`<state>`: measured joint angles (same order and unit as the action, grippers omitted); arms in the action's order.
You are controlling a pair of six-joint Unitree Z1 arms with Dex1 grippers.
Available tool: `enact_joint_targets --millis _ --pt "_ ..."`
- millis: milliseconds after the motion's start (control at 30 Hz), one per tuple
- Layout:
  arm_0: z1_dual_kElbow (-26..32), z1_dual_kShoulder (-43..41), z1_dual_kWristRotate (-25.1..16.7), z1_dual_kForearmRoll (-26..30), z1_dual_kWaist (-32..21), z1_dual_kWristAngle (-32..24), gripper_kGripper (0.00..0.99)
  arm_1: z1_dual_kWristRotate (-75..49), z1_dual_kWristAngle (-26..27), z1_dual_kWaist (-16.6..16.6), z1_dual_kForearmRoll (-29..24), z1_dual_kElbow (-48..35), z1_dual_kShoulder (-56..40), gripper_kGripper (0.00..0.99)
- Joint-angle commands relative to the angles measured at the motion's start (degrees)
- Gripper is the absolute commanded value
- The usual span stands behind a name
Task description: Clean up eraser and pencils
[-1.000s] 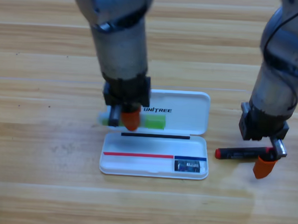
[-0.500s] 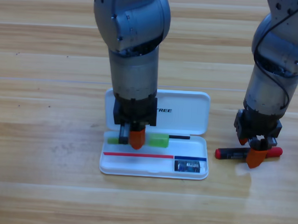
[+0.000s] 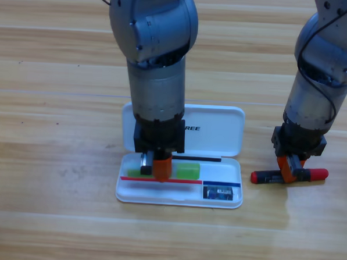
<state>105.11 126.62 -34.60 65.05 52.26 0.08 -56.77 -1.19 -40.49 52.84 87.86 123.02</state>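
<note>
Green translucent pencil (image 3: 186,170), light, stiff, likely slick: pinched mid-length by left gripper (image 3: 157,170) jaws, above white case (image 3: 219,141) tray. Eraser (image 3: 220,193) lodged in tray's right corner. Black red-ended pencil (image 3: 267,178) flat on tabletop (image 3: 58,100), right gripper (image 3: 292,169) astride it; jaws closed around it.

green pencil (image 3: 188,170) is held above the case, eraser lies in it; black pencil (image 3: 264,178) on table.

Robot lab, two arms (image 3: 156,65), wooden table (image 3: 41,204)
</note>
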Motion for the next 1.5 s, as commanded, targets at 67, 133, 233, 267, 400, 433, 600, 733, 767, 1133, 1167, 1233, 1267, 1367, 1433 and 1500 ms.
enact_joint_targets --millis 67,133,233,267,400,433,600,733,767,1133,1167,1233,1267,1367,1433,1500 --pt "-3.9 2.1 0.0 -2.4 1.2 -0.3 0.0 -0.2 0.4 1.2 -0.4 -1.1 1.5 0.0" --pt "-3.8 2.0 0.0 -2.5 1.3 -0.3 0.0 -0.1 0.4 1.3 0.7 -1.2 -0.3 0.0" --pt "-3.9 2.1 0.0 -2.6 1.3 -0.3 0.0 0.2 0.5 1.2 2.4 -1.3 -4.0 0.0" --pt "-3.9 2.1 0.0 -2.7 1.3 -0.3 0.0 0.3 0.5 1.2 3.1 -1.3 -5.1 0.0" --pt "-3.8 2.1 -0.1 -3.1 1.3 -0.3 0.0 0.5 0.6 1.2 4.6 -1.5 -9.1 0.0" --pt "-3.8 2.1 -0.1 -3.2 1.3 -0.3 0.0 0.9 0.6 1.2 5.1 -1.5 -10.0 0.0" --pt "-3.8 2.4 -0.1 -3.5 1.3 -0.3 0.0 3.1 2.2 0.1 7.2 -0.7 -13.0 0.0" --pt "-3.9 2.6 -0.1 -3.9 1.4 -0.3 0.0 3.9 2.5 -0.9 7.9 0.0 -13.0 0.0" --pt "-3.9 2.7 -0.1 -4.0 1.4 -0.3 0.0 4.2 2.5 -1.1 8.0 0.0 -12.9 0.0" --pt "-5.2 3.3 -0.6 -5.7 1.3 -0.3 0.0 5.5 2.5 -2.2 8.1 0.2 -12.1 0.0" --pt "-5.3 3.3 -0.6 -5.8 1.3 -0.3 0.0 5.6 2.5 -2.2 8.1 0.2 -12.1 0.0" --pt "-5.3 3.3 -0.7 -5.9 1.3 -0.3 0.0 5.7 2.5 -2.3 8.1 0.2 -12.0 0.0" --pt "-5.3 3.3 -0.8 -5.9 1.3 -0.3 0.0 5.7 2.5 -2.4 8.1 0.2 -12.0 0.0" --pt "-5.4 3.2 -0.9 -5.9 1.3 -0.3 0.0 6.0 2.5 -2.7 8.1 0.3 -11.9 0.0" --pt "-5.4 3.2 -0.9 -5.9 1.3 -0.2 0.0 6.2 2.5 -2.8 8.1 0.3 -11.7 0.0" --pt "-5.6 3.2 -0.9 -6.0 1.3 -0.1 0.0 6.4 2.5 -3.1 8.1 0.3 -11.6 0.0"
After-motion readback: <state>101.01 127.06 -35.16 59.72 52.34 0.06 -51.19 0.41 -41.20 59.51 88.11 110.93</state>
